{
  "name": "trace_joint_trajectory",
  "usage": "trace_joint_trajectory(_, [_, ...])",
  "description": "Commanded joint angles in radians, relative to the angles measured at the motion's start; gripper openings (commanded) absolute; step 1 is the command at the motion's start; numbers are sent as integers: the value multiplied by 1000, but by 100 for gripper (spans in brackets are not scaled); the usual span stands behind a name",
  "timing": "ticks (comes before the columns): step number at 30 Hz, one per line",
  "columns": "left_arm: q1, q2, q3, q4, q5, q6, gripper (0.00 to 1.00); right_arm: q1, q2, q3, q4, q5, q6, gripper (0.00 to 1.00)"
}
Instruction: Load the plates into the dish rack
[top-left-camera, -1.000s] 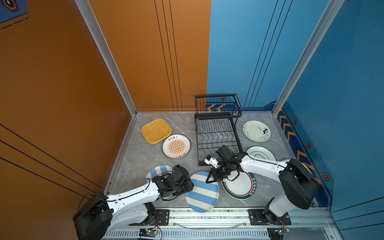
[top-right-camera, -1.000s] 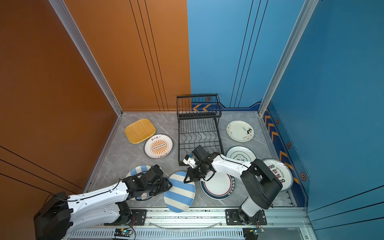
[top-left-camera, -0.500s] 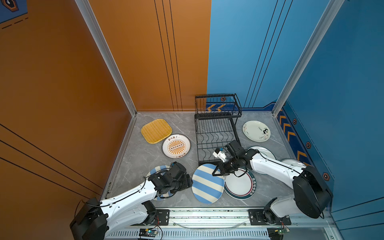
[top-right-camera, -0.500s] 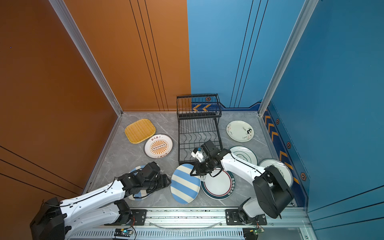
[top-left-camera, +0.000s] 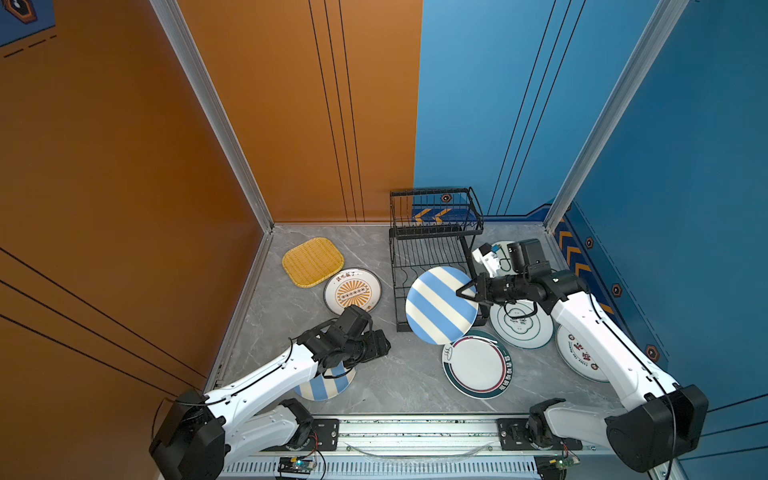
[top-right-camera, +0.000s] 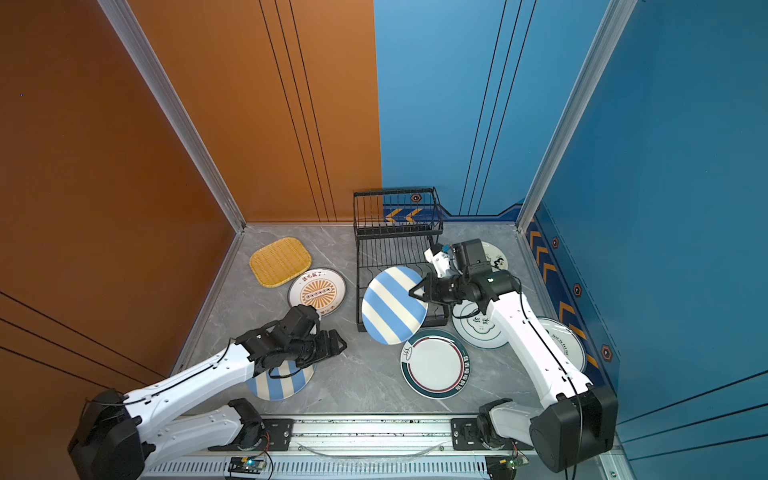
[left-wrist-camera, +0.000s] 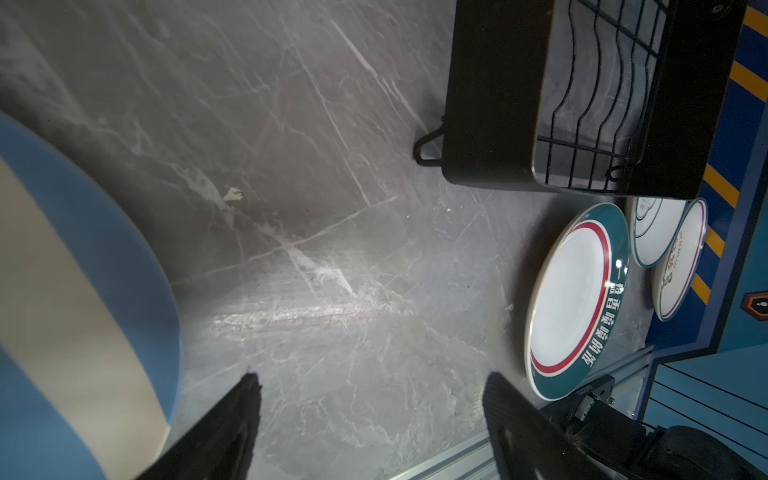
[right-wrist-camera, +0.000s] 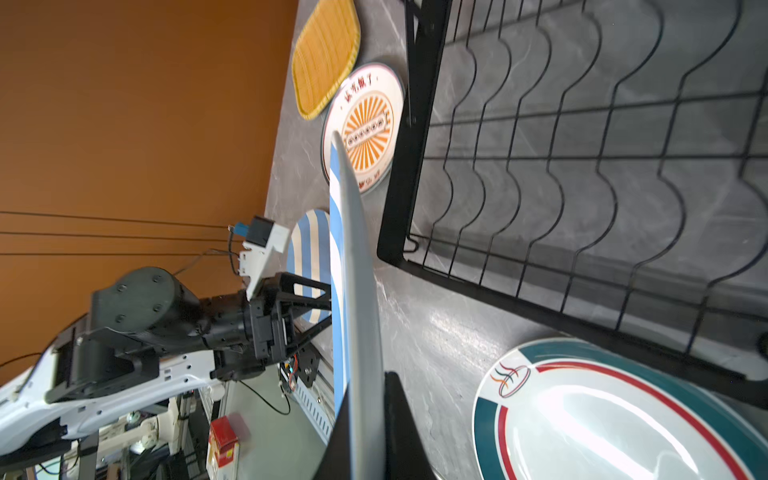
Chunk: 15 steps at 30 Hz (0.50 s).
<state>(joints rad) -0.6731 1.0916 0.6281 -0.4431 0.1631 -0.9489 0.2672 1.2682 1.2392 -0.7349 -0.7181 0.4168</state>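
Left side: yellow woven plate (top-left-camera: 312, 262) and sunburst plate (top-left-camera: 352, 291) lie flat on the table (top-left-camera: 399, 386), untouched. Your left gripper (top-left-camera: 383, 345) hangs with fingers spread and nothing in it, low beside the second striped plate (top-left-camera: 324, 386), which lies flat and partly under that arm.

Middle: the dish rack (top-left-camera: 430, 253) holds no plates. Your right gripper (top-left-camera: 462, 291) is clamped on the rim of the striped plate (top-left-camera: 440, 305), which is tipped up over the rack's front edge.

Step in hand, I'd say: first plate going in. Next move calls for standing it upright and lining its edge with a gap between the wavy dividers before lowering.

Both top views give the plate's face. Only the right wrist view shows it edge-on, pads (right-wrist-camera: 399, 415) on either side and the dividers alongside. The left wrist view confirms the empty jaws.

Just right of the middle: green-rimmed plate (top-left-camera: 478, 365) lies flat.
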Motion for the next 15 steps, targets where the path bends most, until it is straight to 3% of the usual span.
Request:
trace_joint_trajectory(1, [24, 26, 39, -30, 43, 65, 85, -53, 43, 137, -24, 1, 6, 0])
trace_joint_trajectory(13, [71, 81, 75, -14, 89, 117, 85, -142, 275, 710, -78, 363, -66, 0])
trace_joint_trajectory(15, [80, 89, 82, -15, 93, 126, 90, -142, 299, 778, -77, 444, -85, 0])
